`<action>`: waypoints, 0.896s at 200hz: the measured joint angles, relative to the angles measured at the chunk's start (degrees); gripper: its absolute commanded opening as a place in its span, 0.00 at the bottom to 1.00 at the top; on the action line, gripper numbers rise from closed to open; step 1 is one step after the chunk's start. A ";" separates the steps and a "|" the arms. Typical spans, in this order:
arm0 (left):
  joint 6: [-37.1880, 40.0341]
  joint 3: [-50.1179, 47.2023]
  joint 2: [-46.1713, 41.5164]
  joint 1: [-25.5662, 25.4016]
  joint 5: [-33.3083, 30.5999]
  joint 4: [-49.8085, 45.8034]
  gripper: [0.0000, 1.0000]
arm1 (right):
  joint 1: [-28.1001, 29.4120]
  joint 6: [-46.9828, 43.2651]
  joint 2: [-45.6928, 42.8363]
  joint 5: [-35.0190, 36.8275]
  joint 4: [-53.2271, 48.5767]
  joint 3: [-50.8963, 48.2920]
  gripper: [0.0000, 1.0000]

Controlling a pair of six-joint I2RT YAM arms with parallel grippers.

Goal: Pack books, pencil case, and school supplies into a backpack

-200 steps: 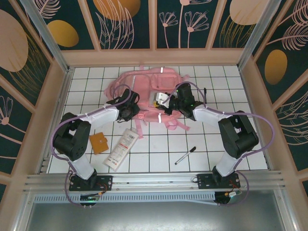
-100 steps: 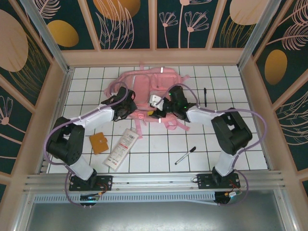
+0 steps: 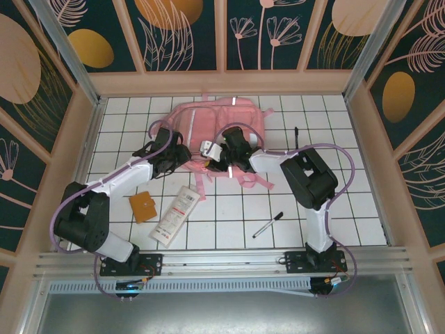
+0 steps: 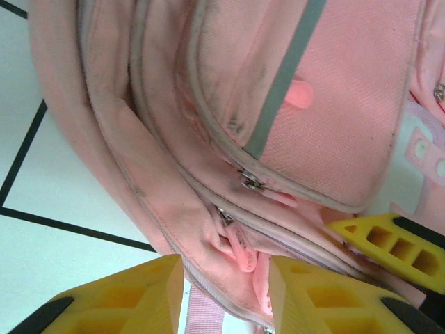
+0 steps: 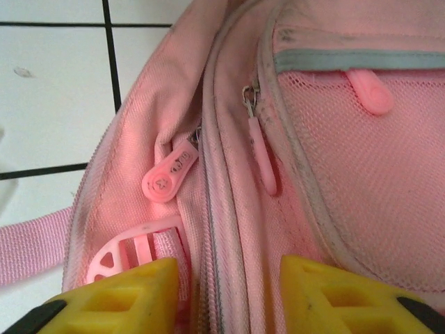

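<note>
Straddling the shut zip line of the backpack (image 3: 208,115), lying at the table's far middle, with left gripper (image 4: 222,278) and right gripper (image 5: 229,275) both spread apart over pink fabric. Risking a pinch of loose cloth rather than the zip pull (image 5: 167,179) — then merely dragging the soft backpack toward the pencil case (image 3: 177,212) and pen (image 3: 268,225), not opening it.

Both arms reach far forward and bend in toward each other. The left gripper (image 4: 224,278) and right gripper (image 5: 228,273) sit close together, their yellow fingers (image 4: 125,299) spread apart.
</note>
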 measured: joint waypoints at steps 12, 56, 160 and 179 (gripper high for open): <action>0.55 0.00 0.02 0.13 1.18 0.02 0.35 | 0.04 -1.29 0.00 0.72 -0.55 0.00 0.27; 2.54 -0.02 0.04 0.13 7.89 2.03 0.38 | 0.55 -4.79 -0.20 5.64 -0.55 -0.20 0.00; 0.94 0.72 2.21 0.11 14.49 3.54 0.48 | -2.19 5.44 -9.60 -0.63 10.21 -8.66 0.00; -1.14 1.42 2.86 0.11 14.56 4.07 0.49 | -2.47 6.34 -9.64 -2.25 11.08 -9.40 0.00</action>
